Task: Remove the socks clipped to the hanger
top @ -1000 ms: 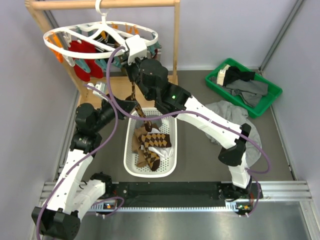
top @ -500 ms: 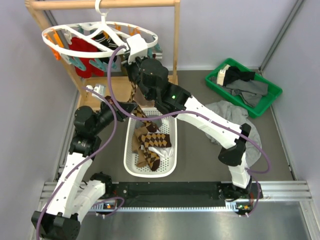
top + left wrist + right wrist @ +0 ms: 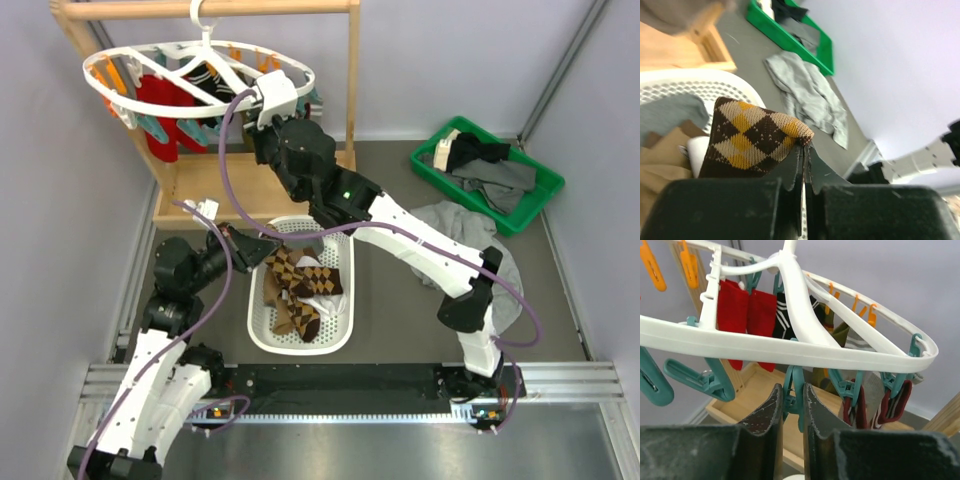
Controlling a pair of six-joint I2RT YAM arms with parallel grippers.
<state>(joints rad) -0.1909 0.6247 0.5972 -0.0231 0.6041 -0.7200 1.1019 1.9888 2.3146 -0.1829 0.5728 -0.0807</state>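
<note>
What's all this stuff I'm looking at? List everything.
hanger: one, white oval, hanging from the wooden rail stand.
clips: many, teal and orange, round the hanger.
socks: several, red, black-and-white striped, others, clipped to the hanger.
basket: one, white, mid-table, brown argyle socks inside.
tray: one, green, far right, dark garments inside.
cloth: one, grey, on the table near the tray.
left gripper: one, black, shut on an argyle sock by the basket.
right gripper: one, black, pinching a teal clip under the hanger.

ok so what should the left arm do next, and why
Probably open the left gripper and drop the argyle sock: the gripper is shut on the sock's edge, and the sock trails down into the white basket below it.
</note>
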